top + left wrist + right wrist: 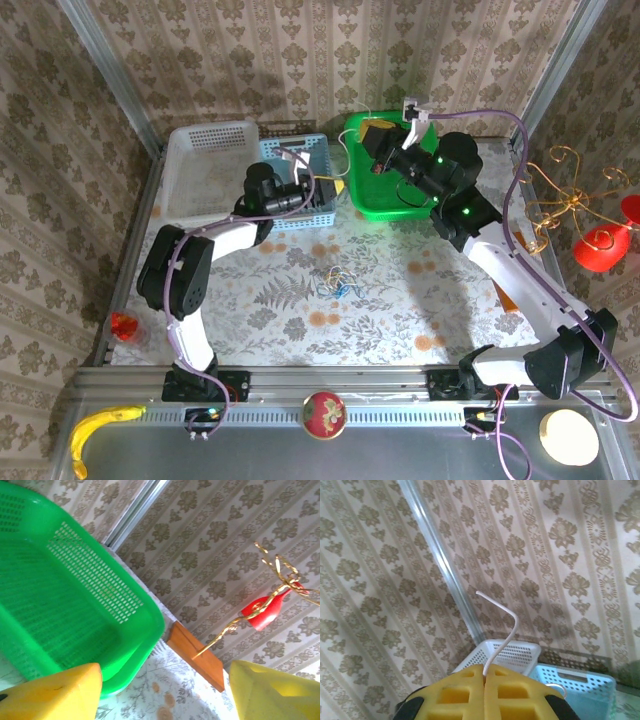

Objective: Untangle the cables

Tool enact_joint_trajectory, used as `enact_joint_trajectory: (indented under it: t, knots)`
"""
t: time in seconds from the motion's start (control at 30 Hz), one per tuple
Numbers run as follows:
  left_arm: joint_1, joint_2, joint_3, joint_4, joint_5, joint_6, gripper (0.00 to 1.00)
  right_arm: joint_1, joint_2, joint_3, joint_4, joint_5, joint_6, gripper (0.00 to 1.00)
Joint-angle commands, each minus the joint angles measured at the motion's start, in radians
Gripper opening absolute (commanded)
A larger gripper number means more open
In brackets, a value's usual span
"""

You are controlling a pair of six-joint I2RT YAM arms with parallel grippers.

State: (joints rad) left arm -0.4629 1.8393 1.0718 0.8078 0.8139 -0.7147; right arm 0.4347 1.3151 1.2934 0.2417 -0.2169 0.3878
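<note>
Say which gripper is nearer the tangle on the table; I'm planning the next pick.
Left. The left gripper is at the blue basket, behind the tangle; the right gripper is farther back over the green basket.

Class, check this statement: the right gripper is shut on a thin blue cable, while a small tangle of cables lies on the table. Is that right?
One detail is wrong. The cable pinched in the shut right gripper is whitish, not blue, as the right wrist view shows. The tangle does lie on the table.
</note>
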Motion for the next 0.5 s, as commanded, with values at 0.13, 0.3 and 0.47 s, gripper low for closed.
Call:
enact_joint_trajectory:
  t: [0.13,0.3,0.47]
  knots:
    - [0.029,-0.117,-0.075,0.022,-0.040,-0.022,0.87,-0.008,0.103,0.065,-0.110,0.265,-0.148,0.00]
    - [0.032,-0.245,-0.108,-0.078,-0.113,-0.048,1.00,-0.010,0.249,0.141,-0.171,0.433,-0.244,0.00]
    - [0.029,-0.373,-0.098,-0.277,-0.227,-0.059,1.00,-0.016,0.389,0.227,-0.230,0.535,-0.282,0.00]
